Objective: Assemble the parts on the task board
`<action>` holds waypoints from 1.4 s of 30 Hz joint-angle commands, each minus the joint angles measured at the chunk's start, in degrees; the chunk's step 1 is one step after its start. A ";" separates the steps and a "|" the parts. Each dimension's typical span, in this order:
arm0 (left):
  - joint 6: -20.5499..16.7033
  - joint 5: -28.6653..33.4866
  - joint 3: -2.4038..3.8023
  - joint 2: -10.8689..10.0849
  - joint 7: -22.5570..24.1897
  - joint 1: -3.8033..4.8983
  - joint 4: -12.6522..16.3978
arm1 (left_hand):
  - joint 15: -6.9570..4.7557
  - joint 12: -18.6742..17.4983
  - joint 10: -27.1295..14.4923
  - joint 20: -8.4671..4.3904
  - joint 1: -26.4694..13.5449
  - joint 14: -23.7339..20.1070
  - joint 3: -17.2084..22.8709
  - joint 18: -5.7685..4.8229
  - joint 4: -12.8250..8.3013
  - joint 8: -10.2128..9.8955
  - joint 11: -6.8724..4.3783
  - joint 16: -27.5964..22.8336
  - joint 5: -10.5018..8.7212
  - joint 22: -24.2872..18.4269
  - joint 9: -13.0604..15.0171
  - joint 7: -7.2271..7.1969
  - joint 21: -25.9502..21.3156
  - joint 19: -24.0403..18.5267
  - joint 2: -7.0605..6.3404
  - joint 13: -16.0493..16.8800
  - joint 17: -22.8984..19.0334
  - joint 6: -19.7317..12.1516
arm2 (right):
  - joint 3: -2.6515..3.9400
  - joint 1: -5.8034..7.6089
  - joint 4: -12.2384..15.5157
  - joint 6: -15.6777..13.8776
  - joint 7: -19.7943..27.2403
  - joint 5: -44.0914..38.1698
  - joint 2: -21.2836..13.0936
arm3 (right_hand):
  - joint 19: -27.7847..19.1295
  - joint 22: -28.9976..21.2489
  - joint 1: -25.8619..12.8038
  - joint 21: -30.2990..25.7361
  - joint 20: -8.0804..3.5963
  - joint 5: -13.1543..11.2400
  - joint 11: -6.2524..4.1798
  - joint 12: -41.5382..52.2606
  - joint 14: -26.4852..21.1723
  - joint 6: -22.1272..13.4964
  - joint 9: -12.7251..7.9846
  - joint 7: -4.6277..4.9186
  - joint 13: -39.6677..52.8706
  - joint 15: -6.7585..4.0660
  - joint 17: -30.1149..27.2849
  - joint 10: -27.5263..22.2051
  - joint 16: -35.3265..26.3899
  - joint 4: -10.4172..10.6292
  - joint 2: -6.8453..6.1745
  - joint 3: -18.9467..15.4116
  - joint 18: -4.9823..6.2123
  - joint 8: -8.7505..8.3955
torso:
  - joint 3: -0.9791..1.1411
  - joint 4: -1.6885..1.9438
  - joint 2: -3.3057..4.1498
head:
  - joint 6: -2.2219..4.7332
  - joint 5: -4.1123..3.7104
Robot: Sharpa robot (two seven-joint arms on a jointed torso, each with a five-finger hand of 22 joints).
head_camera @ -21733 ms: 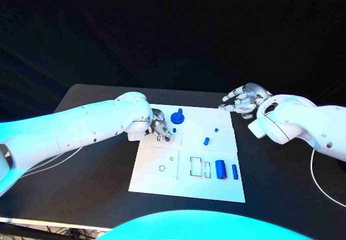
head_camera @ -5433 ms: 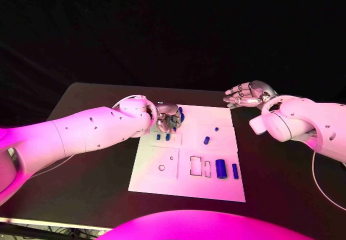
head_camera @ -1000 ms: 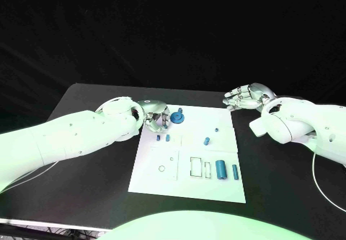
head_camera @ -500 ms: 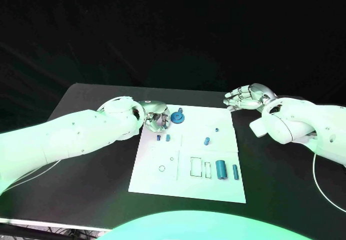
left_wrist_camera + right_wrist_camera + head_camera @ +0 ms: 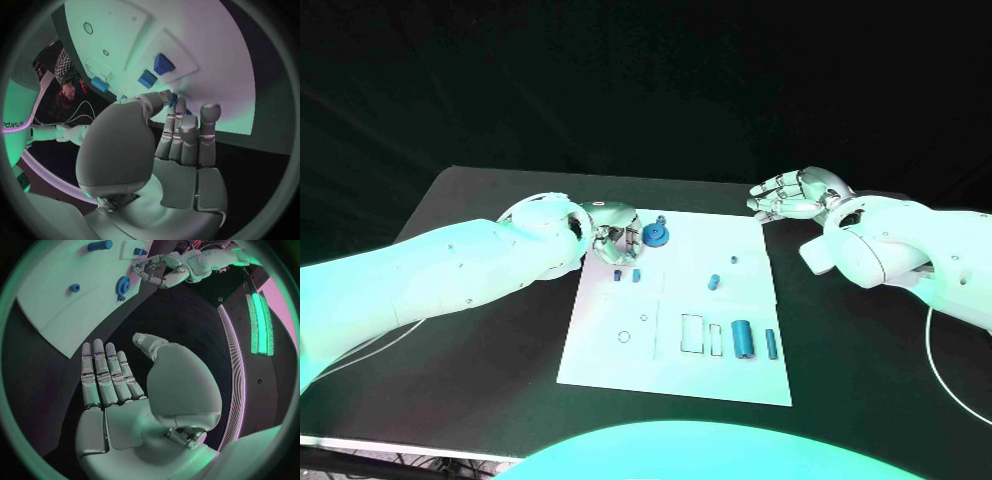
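Note:
The white task board (image 5: 678,320) lies mid-table. My left hand (image 5: 615,240) is at its far left corner, beside the blue gear (image 5: 655,236). In the left wrist view my left hand (image 5: 156,150) has its thumb and a fingertip meeting on a small blue piece and seems to pinch it. Two small blue blocks (image 5: 626,275) stand just nearer on the board, and they also show as blocks (image 5: 156,70) in the wrist view. My right hand (image 5: 790,195) hovers off the board's far right corner. Seen from the wrist, the right hand (image 5: 125,405) is flat, spread and empty.
On the board are a small blue peg (image 5: 713,283), a smaller piece (image 5: 733,260), a blue cylinder (image 5: 741,339) and a thin blue bar (image 5: 770,343) by outlined slots. Black table (image 5: 473,330) surrounds the board, and its edges are close on the left and in front.
Over the last second nothing has visibly moved. Five seconds ago my left hand covered the gear; now it sits to the gear's left.

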 commanded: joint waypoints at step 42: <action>2.23 0.62 -0.17 1.04 -0.28 0.04 -1.27 | 0.01 -1.09 0.97 0.08 -1.12 0.69 -1.03 -0.75 0.12 -2.11 -0.16 0.63 -0.62 0.00 0.20 0.17 -0.50 0.02 0.66 0.42 0.87 -0.68 | 0.01 -0.07 0.08 1.00 0.49 -0.20 -0.02 | -0.39 -0.43 -0.41 -0.12 -0.05 -0.14 0.15 0.05 0.41 0.00 -0.20 5.11 -0.09 0.01 -0.35 0.09 -0.31 -0.22 0.50 0.15 0.60 0.27 | -0.02 0.03 -0.02 | -0.01 -0.10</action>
